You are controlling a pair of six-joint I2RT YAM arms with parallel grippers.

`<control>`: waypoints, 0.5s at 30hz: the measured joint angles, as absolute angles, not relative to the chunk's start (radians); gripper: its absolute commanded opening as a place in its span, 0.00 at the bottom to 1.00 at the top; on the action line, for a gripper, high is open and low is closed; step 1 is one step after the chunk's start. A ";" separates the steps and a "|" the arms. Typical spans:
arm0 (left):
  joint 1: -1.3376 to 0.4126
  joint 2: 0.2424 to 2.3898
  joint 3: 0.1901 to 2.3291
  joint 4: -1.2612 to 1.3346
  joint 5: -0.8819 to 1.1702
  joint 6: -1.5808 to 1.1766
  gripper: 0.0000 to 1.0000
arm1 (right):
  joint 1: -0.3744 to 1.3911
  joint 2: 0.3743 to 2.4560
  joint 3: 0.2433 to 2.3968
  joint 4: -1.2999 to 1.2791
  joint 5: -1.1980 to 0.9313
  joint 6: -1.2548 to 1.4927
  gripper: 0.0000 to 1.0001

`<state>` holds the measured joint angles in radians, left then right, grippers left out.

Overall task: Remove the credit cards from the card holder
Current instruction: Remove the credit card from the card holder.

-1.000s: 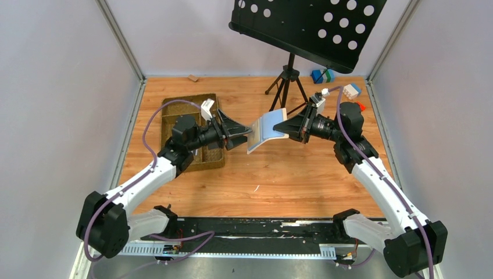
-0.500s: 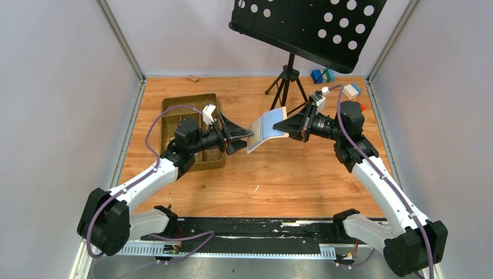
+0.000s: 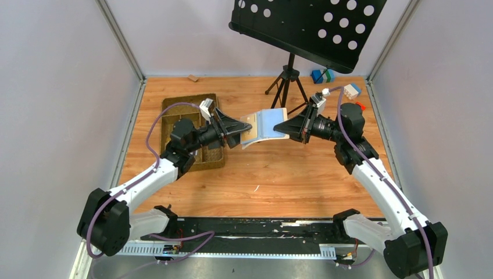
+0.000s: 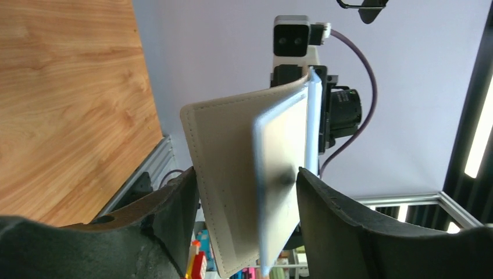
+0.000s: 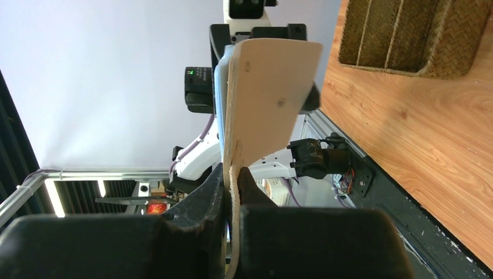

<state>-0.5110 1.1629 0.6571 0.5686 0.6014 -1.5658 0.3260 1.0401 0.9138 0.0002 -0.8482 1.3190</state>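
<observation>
Edge of card holder (image 4: 227, 174) lies between left fingers (image 4: 337, 232).

No words, brands, numbers or signs can be read in any view; the card holder (image 3: 264, 123) shows plain, unprinted faces.

Card holder (image 3: 264, 123) is off the table (image 3: 279, 174), between both grippers. Right gripper (image 3: 278, 127) is at its right edge; left gripper (image 3: 244, 132) straddles its left flap. Woven tray (image 3: 174, 107) lies behind the left gripper, tripod stand (image 3: 286, 78) beyond the right gripper.
</observation>
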 measured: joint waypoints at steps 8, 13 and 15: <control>-0.511 1.163 0.612 0.639 0.582 -1.614 0.41 | 0.326 1.025 0.876 -0.038 -0.847 1.292 0.00; -0.511 1.162 0.607 0.641 0.575 -1.619 0.32 | 0.324 1.026 0.876 -0.071 -0.845 1.257 0.00; -0.511 1.162 0.607 0.641 0.575 -1.619 0.28 | 0.324 1.029 0.876 -0.076 -0.844 1.242 0.00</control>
